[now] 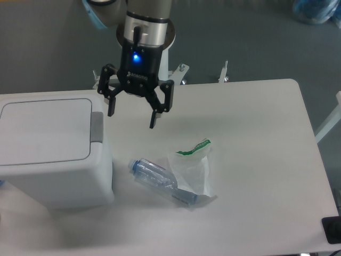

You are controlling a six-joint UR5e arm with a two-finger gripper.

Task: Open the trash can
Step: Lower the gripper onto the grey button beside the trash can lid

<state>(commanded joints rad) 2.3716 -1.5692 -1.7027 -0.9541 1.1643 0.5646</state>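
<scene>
Lower centre of frame: clear plastic bottle (pixel 160 183) lying on its side on the white table (pixel 266 160), cap end toward upper left, no liquid discernible inside. Its lower-right end lies under a crumpled clear plastic bag (pixel 193 169) with a green strip at its top; whether the bag holds anything cannot be told.

Left side of frame: trash can (pixel 50 152), large white boxy bin, standing on the table at its left edge. Flat lid (pixel 45 130) closed flush, so the inside is hidden. Grey push tab (pixel 97 127) on the lid's right edge, facing the table centre.

Upper centre, farther back: gripper (pixel 131 113), fingers spread wide with nothing between them, pointing down, blue light lit on its body. Frame-left fingertip sits just above and beside the grey push tab; contact not discernible.
</scene>
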